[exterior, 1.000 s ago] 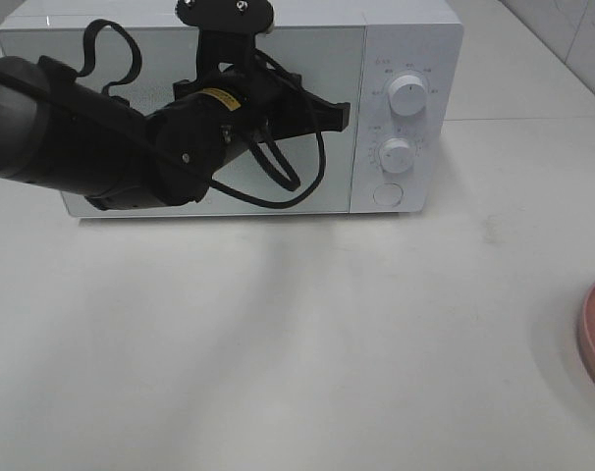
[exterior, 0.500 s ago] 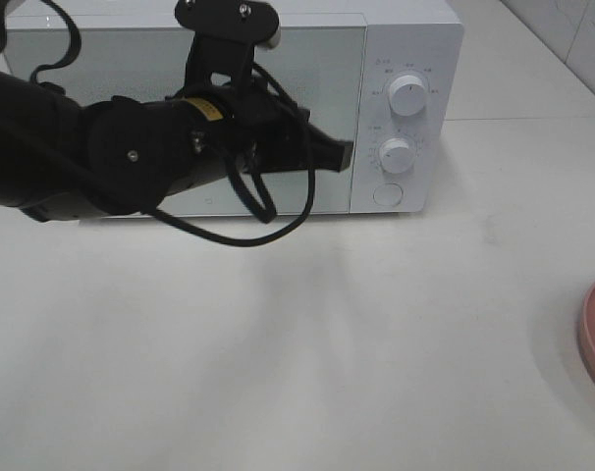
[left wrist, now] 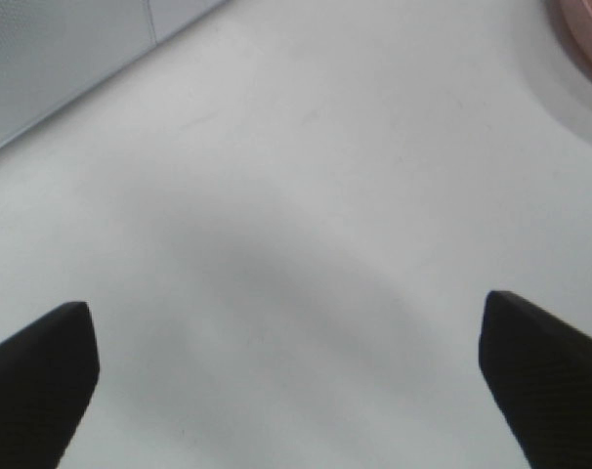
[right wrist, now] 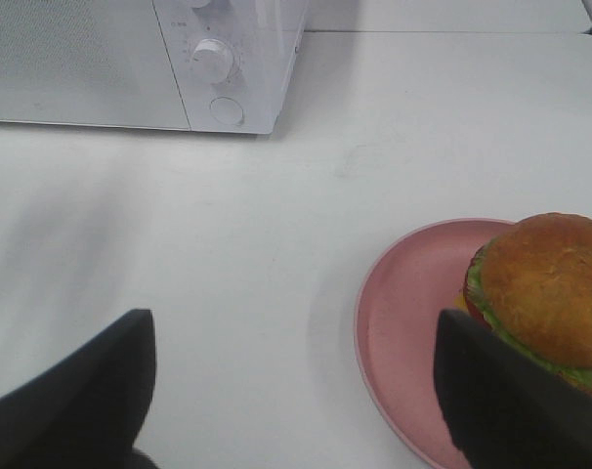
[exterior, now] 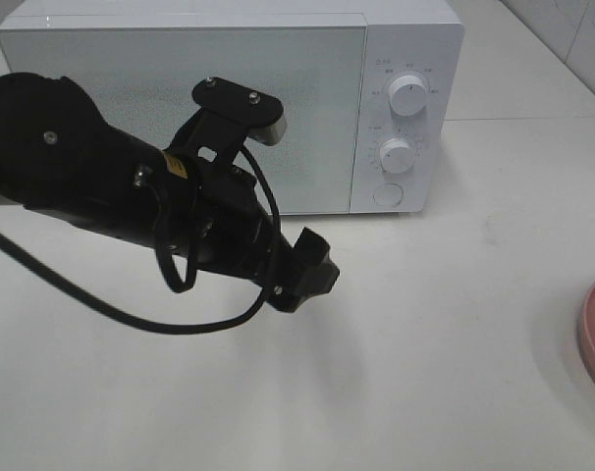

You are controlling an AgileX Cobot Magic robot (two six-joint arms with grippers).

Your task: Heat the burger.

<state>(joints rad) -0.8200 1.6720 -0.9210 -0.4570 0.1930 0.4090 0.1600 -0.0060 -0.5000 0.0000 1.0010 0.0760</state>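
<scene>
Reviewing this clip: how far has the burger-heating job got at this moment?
Early stage. Done: nothing visible; the microwave door looks shut and the burger sits on the pink plate, outside the oven. In hand: the left gripper hangs open and empty over the bare table in front of the microwave; the right gripper is open near the plate. Left: open the door, load the burger, close, start heating.

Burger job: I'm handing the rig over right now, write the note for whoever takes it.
Left tool: open, empty, above the bare table in front of the microwave.
Right tool: open, empty, near the pink plate.
Burger: on the plate, untouched.
Done: nothing visible; microwave door shut.
Left: open door, put burger in, close, turn a dial.
</scene>
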